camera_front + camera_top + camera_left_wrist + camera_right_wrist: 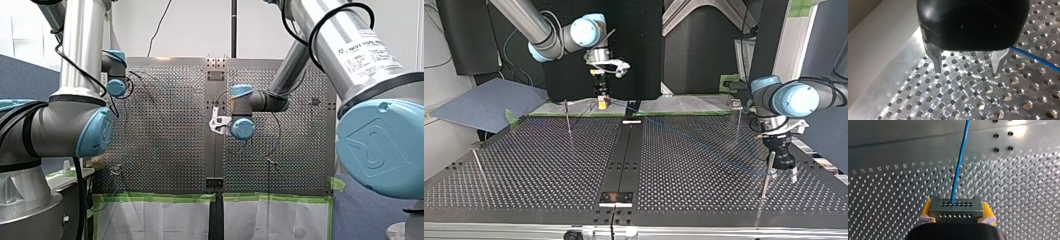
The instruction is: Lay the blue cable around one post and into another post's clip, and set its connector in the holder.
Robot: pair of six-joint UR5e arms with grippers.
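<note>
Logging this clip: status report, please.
Right gripper shut on connector, cable running ahead. Left gripper open, empty, cable beside it. Nothing blocking.

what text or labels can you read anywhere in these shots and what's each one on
"UNIVERSAL ROBOTS", only partly legible: white label on my right arm, front view; the small print under it is too blurred to read.
"C", "D", "E": engraved along the edge of the table, left wrist view; the letters further along are unclear.
Connector, right wrist view: rows of holes only, no text.
</note>
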